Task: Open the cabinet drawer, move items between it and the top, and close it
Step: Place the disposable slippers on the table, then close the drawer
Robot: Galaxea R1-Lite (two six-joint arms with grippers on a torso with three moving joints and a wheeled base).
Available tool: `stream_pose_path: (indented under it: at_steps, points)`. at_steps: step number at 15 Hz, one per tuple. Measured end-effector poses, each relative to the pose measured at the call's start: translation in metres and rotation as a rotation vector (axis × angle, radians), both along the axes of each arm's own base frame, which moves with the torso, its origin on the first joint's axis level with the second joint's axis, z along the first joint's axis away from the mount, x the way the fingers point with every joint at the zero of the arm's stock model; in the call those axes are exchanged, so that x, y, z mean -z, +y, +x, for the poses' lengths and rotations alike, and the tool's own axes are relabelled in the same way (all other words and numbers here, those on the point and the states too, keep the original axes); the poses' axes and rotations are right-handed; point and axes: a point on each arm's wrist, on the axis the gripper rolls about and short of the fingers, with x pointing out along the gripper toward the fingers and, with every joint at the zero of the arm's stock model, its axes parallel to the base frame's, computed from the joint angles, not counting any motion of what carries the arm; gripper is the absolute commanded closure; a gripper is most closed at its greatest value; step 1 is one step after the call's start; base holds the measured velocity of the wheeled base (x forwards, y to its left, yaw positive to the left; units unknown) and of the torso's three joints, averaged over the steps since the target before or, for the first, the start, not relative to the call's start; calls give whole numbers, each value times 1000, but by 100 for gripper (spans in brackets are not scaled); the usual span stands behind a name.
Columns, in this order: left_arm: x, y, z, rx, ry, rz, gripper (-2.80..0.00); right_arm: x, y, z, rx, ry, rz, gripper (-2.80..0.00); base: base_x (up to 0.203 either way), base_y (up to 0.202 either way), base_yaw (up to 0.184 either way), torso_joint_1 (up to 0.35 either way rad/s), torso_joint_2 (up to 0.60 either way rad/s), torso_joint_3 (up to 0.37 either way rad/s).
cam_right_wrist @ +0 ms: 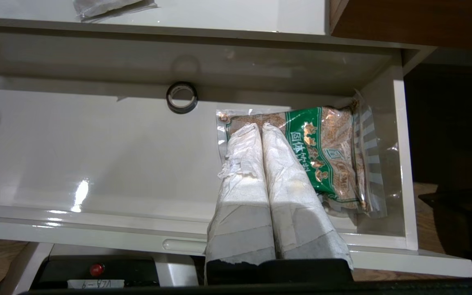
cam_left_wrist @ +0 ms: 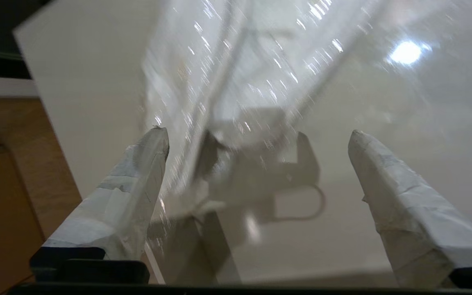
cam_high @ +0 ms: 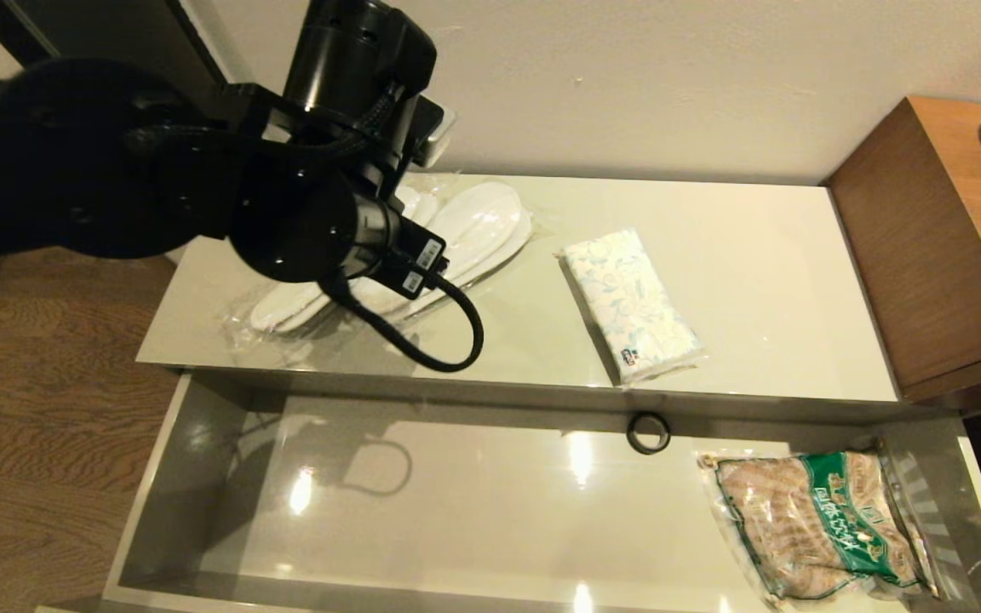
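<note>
The left end effector, fingers spread and empty, hovers directly over the wrapped slippers, whose long axis runs diagonally across the top.

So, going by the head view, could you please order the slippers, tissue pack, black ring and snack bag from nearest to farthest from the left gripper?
1. Slippers, below the left gripper.
2. Tissue pack, mid-top.
3. Black ring, drawer's back.
4. Snack bag, drawer's right end.

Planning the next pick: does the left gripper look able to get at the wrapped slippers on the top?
Probably yes. The left gripper hangs open right over the slippers on the top, with nothing between them.
</note>
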Motion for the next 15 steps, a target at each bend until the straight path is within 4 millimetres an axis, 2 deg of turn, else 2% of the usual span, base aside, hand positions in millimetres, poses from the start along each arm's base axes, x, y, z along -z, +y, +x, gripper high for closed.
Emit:
stream_pose_path:
  at_steps: [2,3,6,8,11,15]
  points:
    - [3,5,-43,98,100,3,-280,0,0,0,1,0,0,0,0,0,0,0,0,0]
    - [7,8,-64,137,148,8,0,0,0,0,0,0,0,0,0,0,0,0,0,0]
    - [11,25,-104,137,209,-38,0,0,0,0,0,0,0,0,0,0,0,0,0,0]
    - [6,40,-117,76,203,-79,0,0,0,0,0,0,0,0,0,0,0,0,0,0]
    - [-2,74,-139,-48,209,-164,0,0,0,0,1,0,0,0,0,0,0,0,0,0]
    - [-17,121,-160,-263,86,-363,0,0,0,0,0,0,0,0,0,0,0,0,0,0]
